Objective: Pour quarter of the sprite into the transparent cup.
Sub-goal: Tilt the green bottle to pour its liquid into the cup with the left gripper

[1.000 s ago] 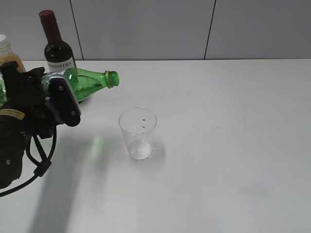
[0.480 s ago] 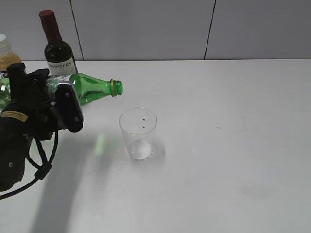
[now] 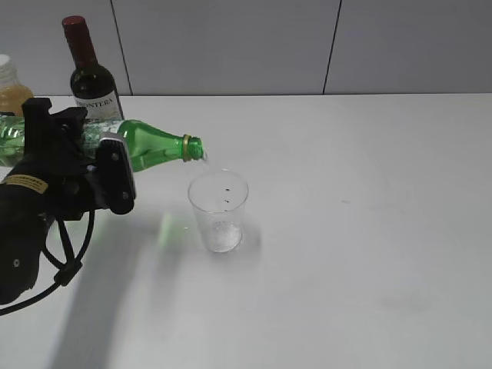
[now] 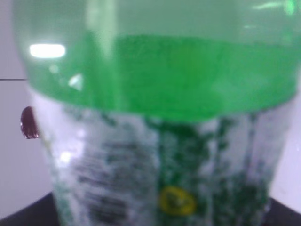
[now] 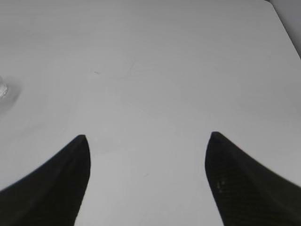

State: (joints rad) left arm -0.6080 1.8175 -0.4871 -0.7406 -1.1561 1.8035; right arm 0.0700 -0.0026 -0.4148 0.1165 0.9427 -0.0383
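The sprite bottle is green with a white-and-green label and lies tipped almost level in my left gripper, which is shut on its body. Its open mouth sits just above the left rim of the transparent cup, and a thin stream leaves the mouth. The cup stands upright on the table with a little liquid at its bottom. The bottle fills the left wrist view. My right gripper is open and empty over bare table; it is out of the exterior view.
A dark wine bottle with a red cap stands at the back left, behind the sprite. An orange juice bottle stands at the far left edge. The white table stretches to the right of the cup.
My left gripper has moved the sprite to the right and tipped its neck lower. The mouth has come over the cup's rim and liquid has begun to run out.
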